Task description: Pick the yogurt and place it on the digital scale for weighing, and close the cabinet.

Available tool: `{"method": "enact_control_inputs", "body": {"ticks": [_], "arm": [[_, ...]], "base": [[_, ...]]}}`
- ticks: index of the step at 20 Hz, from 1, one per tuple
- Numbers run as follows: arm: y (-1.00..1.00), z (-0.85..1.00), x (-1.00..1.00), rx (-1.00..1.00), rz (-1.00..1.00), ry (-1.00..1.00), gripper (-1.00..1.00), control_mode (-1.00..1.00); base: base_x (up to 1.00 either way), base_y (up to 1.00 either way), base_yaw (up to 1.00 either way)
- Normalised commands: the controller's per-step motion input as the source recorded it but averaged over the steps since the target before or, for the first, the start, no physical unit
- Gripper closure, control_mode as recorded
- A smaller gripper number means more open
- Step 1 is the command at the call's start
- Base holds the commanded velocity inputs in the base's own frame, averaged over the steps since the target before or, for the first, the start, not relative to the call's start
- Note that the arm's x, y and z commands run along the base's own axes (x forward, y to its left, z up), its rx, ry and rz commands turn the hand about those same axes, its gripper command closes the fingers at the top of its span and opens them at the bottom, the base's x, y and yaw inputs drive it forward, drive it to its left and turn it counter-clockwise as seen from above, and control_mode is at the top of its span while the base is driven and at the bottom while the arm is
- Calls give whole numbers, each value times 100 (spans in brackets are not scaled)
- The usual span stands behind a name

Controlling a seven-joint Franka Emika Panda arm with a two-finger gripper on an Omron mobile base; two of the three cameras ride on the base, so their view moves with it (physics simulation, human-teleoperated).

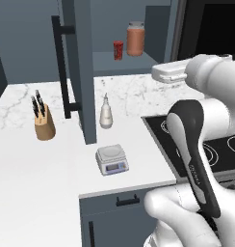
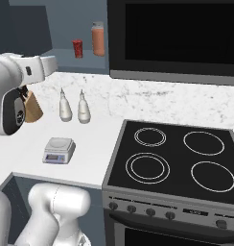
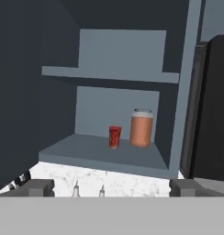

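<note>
1. Left base view. You see the yogurt (image 1: 118,49) upright on the lower shelf of the open cabinet (image 1: 79,67), just beside the taller orange-brown jar (image 1: 136,38). The digital scale (image 1: 111,159) sits on the counter (image 1: 37,164) below, near the front edge, with a white bottle (image 1: 106,112) and a knife block (image 1: 43,120) further back. The arm's bulk hides the end effector's tips here.

2. Right base view. The yogurt (image 2: 78,48) lies above and beyond the hand; the digital scale (image 2: 58,150) is low and well apart from it. The cabinet's door is cut off at the left.

3. Hand view. The end effector (image 3: 112,187) is spread wide, holding nothing. The yogurt (image 3: 114,137) stands straight ahead, well apart, long axis vertical, the jar (image 3: 141,128) close on its right; your approach should favour the cup's free side.
</note>
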Motion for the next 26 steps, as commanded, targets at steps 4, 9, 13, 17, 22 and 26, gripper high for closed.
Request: {"method": "enact_control_inputs", "body": {"ticks": [4, 9, 13, 17, 22, 26], "arm": [[11, 0, 51, 0, 0, 4, -100, -100], [13, -5, 47, 0, 0, 0, -100, -100], [3, -15, 52, 0, 0, -2, -100, -100], [0, -28, 55, 0, 0, 0, -100, -100], [0, -12, 51, 0, 0, 0, -100, -100], [2, 0, 49, 0, 0, 0, -100, -100]], "base": [[0, 0, 0], [0, 0, 0], [0, 0, 0], [0, 0, 0], [0, 0, 0], [0, 0, 0]]}}
